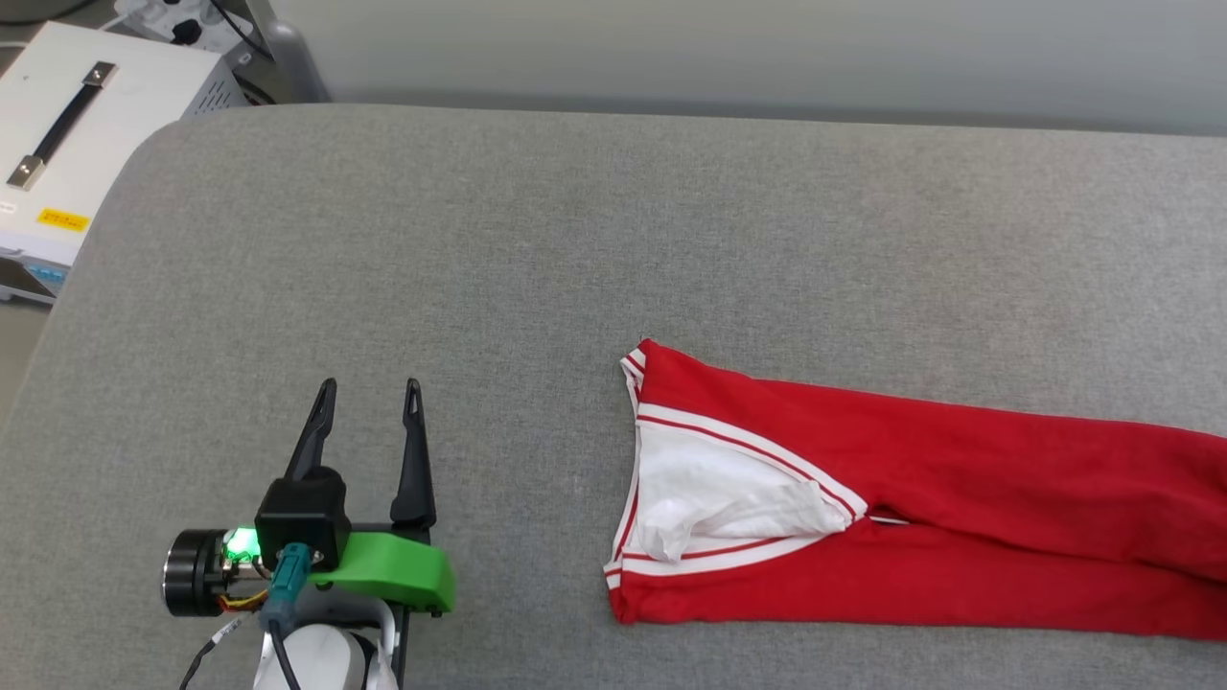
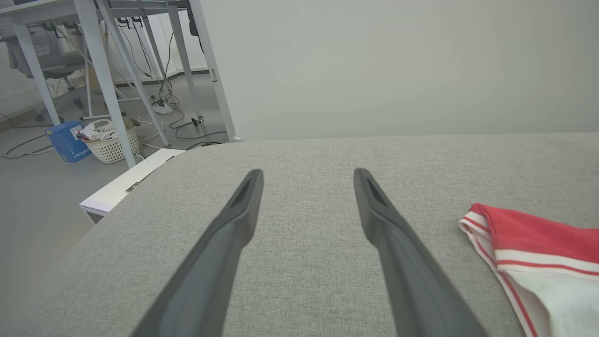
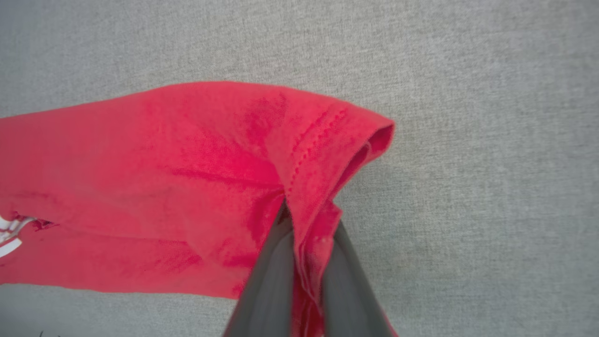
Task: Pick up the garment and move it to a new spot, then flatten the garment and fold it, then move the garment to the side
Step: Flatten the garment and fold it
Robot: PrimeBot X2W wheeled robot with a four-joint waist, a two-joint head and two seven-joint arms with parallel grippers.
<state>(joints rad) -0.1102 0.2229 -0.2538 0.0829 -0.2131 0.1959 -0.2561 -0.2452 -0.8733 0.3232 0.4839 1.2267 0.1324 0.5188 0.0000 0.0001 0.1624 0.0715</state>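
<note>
- Count: one garment (image 1: 911,498), a red jersey-style shirt with red-and-white striped trim; two grippers, each with two long dark fingers.
- Also one grey woven fabric surface (image 1: 479,220). Beyond its far left corner stands one white case (image 1: 86,125) with a black strap handle on top.
- On the floor in the left wrist view: one white basket (image 2: 110,142) and one blue box (image 2: 65,140), side by side.
- Garment position: lies on the grey fabric surface, from mid-frame out past the right edge of the head view.
- Garment appearance: folded lengthwise into a long narrow band, with the neck end pointing left. The striped V-shaped trim frames an opening where crumpled white cloth shows.
- Left gripper (image 1: 371,385): fingers spread wide with nothing between them, over bare grey surface. It sits left of the garment's neck end and apart from it.
- Right gripper (image 3: 309,220): fingers closed narrowly on a bunched fold of red cloth at the stitched hem end. The hem opening gapes just above the fingertips.
</note>
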